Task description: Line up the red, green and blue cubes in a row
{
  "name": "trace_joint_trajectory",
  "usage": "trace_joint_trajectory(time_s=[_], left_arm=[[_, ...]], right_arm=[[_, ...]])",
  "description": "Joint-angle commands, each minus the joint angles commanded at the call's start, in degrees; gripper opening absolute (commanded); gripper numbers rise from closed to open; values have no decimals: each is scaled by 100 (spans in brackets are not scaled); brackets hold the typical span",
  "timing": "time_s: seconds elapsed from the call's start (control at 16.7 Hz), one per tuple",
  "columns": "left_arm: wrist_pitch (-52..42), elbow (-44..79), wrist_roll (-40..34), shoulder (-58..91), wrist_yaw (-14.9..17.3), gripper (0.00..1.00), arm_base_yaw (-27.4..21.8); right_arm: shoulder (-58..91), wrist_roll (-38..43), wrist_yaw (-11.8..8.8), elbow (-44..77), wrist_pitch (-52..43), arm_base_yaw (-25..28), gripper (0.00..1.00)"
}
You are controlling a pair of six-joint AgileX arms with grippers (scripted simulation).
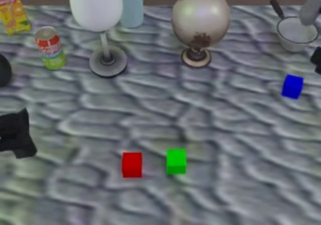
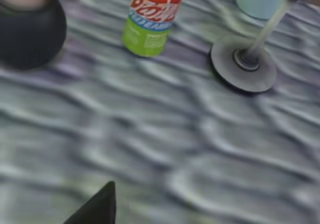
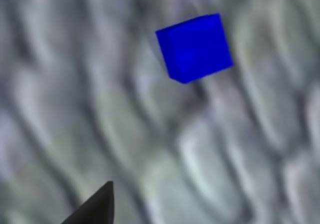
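The red cube (image 1: pixel 132 164) and the green cube (image 1: pixel 176 161) sit side by side near the table's front, a small gap between them. The blue cube (image 1: pixel 292 86) stands alone at the far right, and the right wrist view shows it (image 3: pixel 195 47) on the cloth ahead of that arm's dark fingertip (image 3: pixel 100 206). My right gripper (image 1: pixel 317 59) hangs at the right edge just behind the blue cube, open and empty. My left gripper (image 1: pixel 17 135) is parked at the left edge, open, and only one fingertip (image 2: pixel 100 209) shows over bare cloth.
Along the back stand a yellow juice box (image 1: pixel 14 8), a soda can (image 1: pixel 50 47), a wine glass (image 1: pixel 106 62), a pale blue cup (image 1: pixel 132 4), a globe (image 1: pixel 200 19) and a white bowl (image 1: pixel 297 33). A black round object (image 1: pixel 2 69) sits at the left edge.
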Motion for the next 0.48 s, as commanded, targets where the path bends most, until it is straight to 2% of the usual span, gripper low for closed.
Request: trace_joint_trajectory(time_s=[0.24,0.48], left_arm=[[992,-1217,951,-1493,54,100,559],[1697,-1887,1644,-2476,104,100,886]], right_arm=[[1790,-880,-5,1684,-1012,66,100],[2891,-1428,-25,2814,-1603,100,100]])
